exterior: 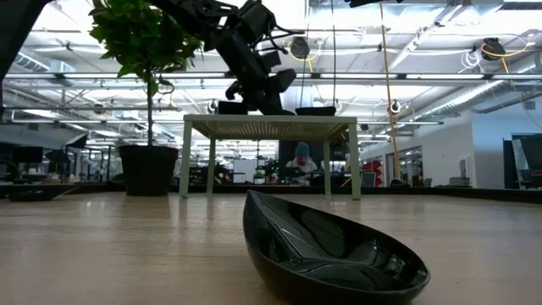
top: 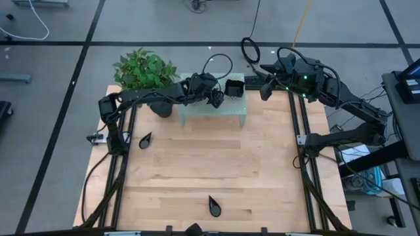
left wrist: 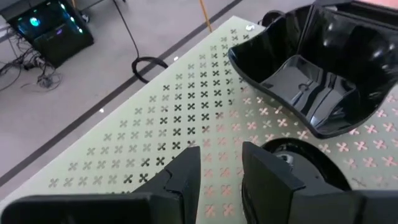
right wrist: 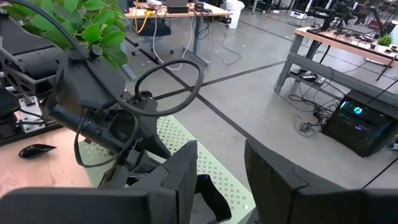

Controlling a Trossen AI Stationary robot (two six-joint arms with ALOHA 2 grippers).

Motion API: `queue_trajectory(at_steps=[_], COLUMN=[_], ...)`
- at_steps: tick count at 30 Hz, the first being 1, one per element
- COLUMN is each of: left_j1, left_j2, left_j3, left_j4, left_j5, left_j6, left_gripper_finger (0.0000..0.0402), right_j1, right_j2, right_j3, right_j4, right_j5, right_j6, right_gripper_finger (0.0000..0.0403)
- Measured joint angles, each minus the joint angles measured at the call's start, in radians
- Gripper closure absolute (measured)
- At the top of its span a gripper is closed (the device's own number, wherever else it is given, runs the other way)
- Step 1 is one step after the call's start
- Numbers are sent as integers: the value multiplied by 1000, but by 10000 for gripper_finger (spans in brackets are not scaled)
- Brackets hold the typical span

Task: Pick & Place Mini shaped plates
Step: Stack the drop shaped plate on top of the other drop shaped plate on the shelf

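**Desk:** Plates, where are they?

**Photographer:** Four show. One wavy plate sits on the pale green perforated stand at the table's far edge. One teardrop lies on the wood near the left rail, and a second teardrop lies near the front edge, filling the low view.

**Desk:** And the claws?

**Photographer:** The left gripper hangs over the stand, just beside the wavy plate. Its fingers stand slightly apart over the cross-patterned top and clamp nothing. The fourth plate, a round dark one, lies on the stand right by them. The right gripper is off the table's far right corner, near the stand's end, its fingers also apart and empty.

**Desk:** Anything else in the shot?

**Photographer:** A potted plant stands at the far left beside the stand. The table is light wood.
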Motion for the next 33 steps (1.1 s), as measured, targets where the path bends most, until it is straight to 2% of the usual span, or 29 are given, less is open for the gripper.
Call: queue_trajectory(at_steps=[8,12,16,19,24,30,33], left_j1=[-15,-37,-80,-115,-173,-244,-287], left_j2=[-36,-112,-186,-226,-275,-283,-278], left_j3=[0,0,0,2,1,-5,-49], left_j4=[41,49,-17,-148,-505,-983,-1135], left_j5=[14,72,163,220,246,308,316], left_j6=[-4,-9,-19,-31,-63,-180,-255], left_gripper_finger=[277,277,277,277,277,277,277], right_j1=[0,0,0,0,0,0,0], right_j2=[0,0,0,0,0,0,0], right_j3=[0,0,0,0,0,0,0], right_j4=[0,0,0,0,0,-34,-53], right_j5=[0,0,0,0,0,-1,-1], right_j6=[0,-13,-17,-16,1,-4,-27], right_gripper_finger=[277,277,277,277,277,277,277])
